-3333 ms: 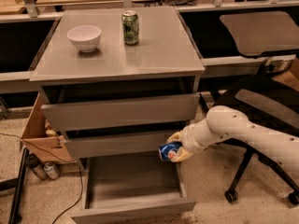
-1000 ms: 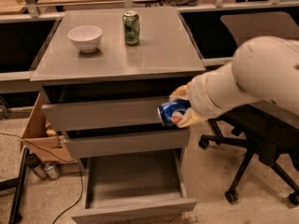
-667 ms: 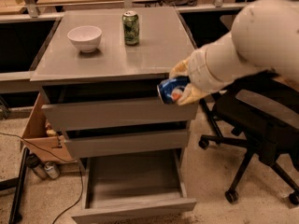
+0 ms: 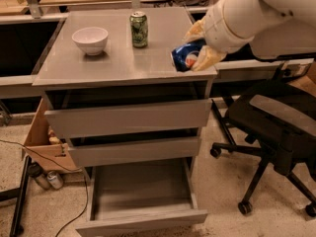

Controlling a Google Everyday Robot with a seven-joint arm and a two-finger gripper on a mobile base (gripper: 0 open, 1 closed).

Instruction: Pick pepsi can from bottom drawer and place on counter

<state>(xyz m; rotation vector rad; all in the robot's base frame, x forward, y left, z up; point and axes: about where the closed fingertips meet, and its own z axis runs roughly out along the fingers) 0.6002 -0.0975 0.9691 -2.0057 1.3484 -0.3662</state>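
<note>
My gripper [image 4: 197, 47] is shut on the pepsi can [image 4: 187, 56], a blue can with a red and white emblem, held on its side. It hangs just over the right front corner of the grey counter [image 4: 108, 63]. I cannot tell whether the can touches the top. The bottom drawer [image 4: 140, 194] stands pulled open below, and its inside shows nothing in it. My white arm reaches in from the upper right.
A green can [image 4: 139, 29] and a white bowl [image 4: 90, 40] stand on the counter's far part. A black office chair [image 4: 276, 127] is close at the right. A cardboard box [image 4: 44, 142] and bottles lie on the floor at the left.
My gripper has lifted the pepsi can from beside the open bottom drawer up past the drawer fronts to counter height and over the counter's right front corner.
</note>
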